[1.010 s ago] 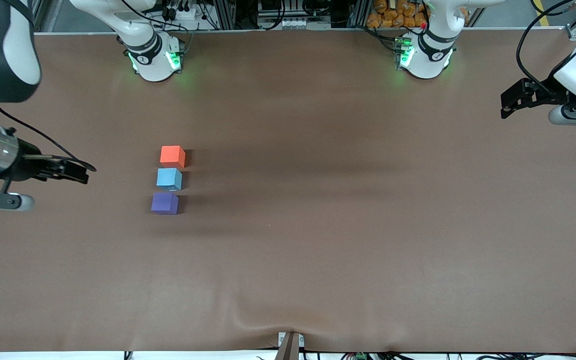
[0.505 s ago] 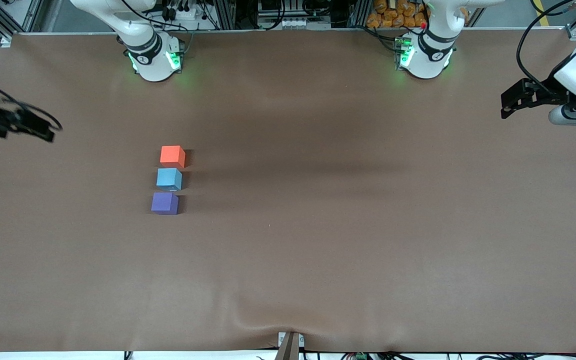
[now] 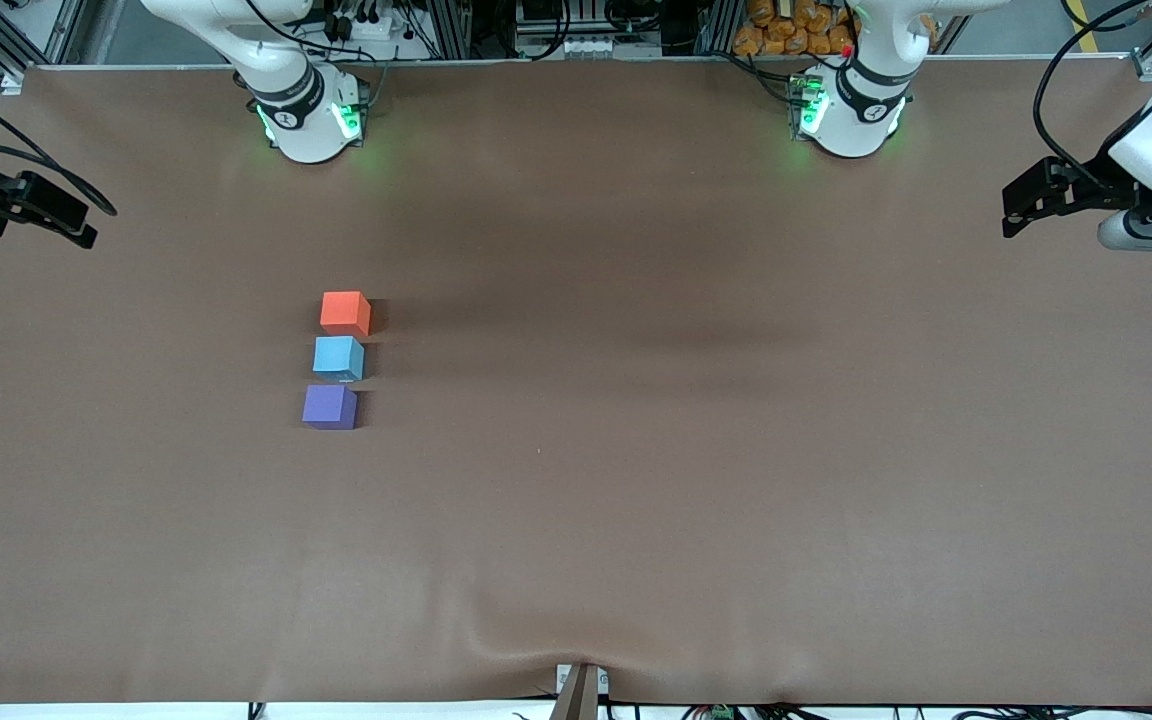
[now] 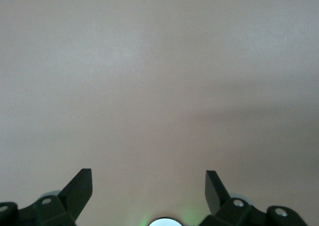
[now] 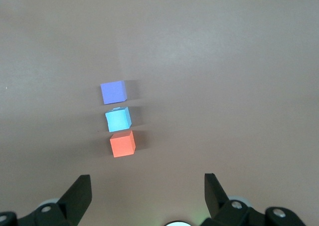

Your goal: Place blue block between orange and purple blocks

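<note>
Jaws apart — matte blue block [image 3: 338, 357]

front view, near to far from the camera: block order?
purple block → blue block → orange block. Both claws are parked open at the table ends: right claw, left claw.

The right gripper [image 3: 76, 228] hangs in the air over the right arm's end of the table, fingers [image 5: 79, 195] spread wide and empty. The left gripper [image 3: 1014, 205] waits over the left arm's end, its fingers [image 4: 79, 188] likewise parted.
</note>
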{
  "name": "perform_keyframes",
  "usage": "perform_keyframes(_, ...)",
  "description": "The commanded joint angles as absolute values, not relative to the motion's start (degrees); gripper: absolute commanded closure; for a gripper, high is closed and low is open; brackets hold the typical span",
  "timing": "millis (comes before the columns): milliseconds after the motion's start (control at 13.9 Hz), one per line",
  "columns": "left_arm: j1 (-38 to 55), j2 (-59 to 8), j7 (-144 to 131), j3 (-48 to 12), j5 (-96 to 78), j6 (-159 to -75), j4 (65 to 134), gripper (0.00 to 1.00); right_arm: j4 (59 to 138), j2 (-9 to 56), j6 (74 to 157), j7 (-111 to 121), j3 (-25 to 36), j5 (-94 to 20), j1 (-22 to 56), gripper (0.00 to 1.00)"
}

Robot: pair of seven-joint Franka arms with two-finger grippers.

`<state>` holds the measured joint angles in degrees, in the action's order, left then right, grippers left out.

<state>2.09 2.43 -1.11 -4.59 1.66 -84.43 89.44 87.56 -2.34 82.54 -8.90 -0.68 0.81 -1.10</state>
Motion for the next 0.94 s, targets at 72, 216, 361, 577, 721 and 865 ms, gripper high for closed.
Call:
perform_keyframes(72,1.4,1.9,-0.1,-4.5,0.7,-84.5,88.8,0.0,89.2,-4.0,83.2,-12.9,0.4,0.2,-1.1,0.0)
perform_keyframes(216,1.4,1.9,0.0,-4.3,0.7,-84.5,88.9,0.0,89.2,-4.0,82.9,-16.7,0.0,0.3,-0.2,0.0)
perform_keyframes(361,1.4,1.9,0.0,-4.3,0.7,-84.5,88.8,0.0,88.7,-3.8,82.9,-16.6,0.0,0.3,-0.1,0.0)
perform_keyframes(577,1.3,1.8,0.0,-4.3,0.7,-84.6,88.9,0.0,88.7,-3.7,82.7,-16.7,0.0,0.3,-0.4,0.0)
perform_keyframes(721,1.3,1.8,0.0,-4.3,0.6,-84.6,88.9,0.0,88.7,-3.8,82.7,-16.7,0.0,0.3,-0.2,0.0)
perform_keyframes(865,1.3,1.8,0.1,-4.2,0.6,-84.6,88.9,0.0,88.7,-3.7,82.8,-16.6,0.0,0.4,-0.2,0.0)
